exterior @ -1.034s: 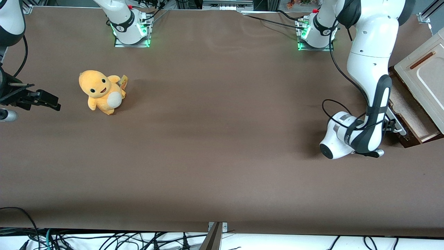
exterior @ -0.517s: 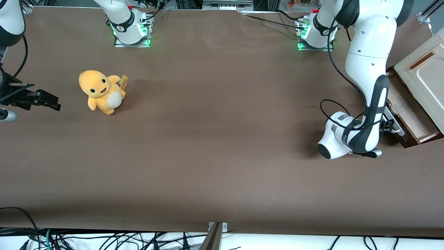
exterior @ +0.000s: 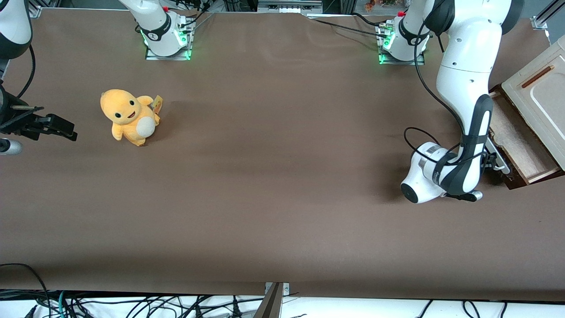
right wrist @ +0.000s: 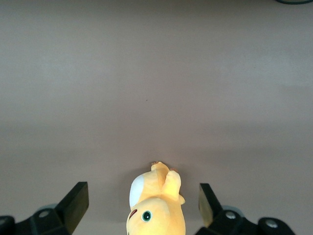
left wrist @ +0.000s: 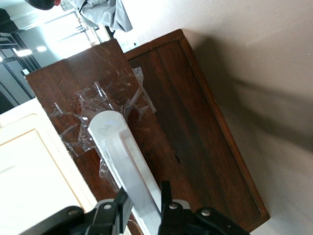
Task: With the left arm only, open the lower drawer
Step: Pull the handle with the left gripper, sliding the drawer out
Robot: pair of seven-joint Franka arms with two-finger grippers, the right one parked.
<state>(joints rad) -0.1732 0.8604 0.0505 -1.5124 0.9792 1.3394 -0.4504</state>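
At the working arm's end of the table, the lower drawer (exterior: 521, 143) stood partly out beneath the cream cabinet panel (exterior: 540, 95), its beige inside showing. The left arm's (exterior: 468, 84) gripper (left wrist: 143, 208) was clamped on the white bar handle (left wrist: 124, 164); pulling straight along the drawer's travel, grip firm, would probably prevent jamming.

The left arm (exterior: 468, 57) is gleaming in glossy white plastic with matt black panels, a thin rubbery black cable trailing off it. Its gripper (left wrist: 143, 208), dark matt plastic, is holding the lower drawer's (left wrist: 195, 132) handle (left wrist: 124, 161), which is looking like smooth, frosted white plastic. The drawer front is showing dark brown wood with visible grain, with crinkled clear tape shining on it. The cabinet panel (exterior: 538, 88) is looking painted, cream and smooth. The table (exterior: 273, 176) is lying under a matt brown covering. At nine o'clock the plush toy (exterior: 128, 117) is sitting, fuzzy yellow cloth.
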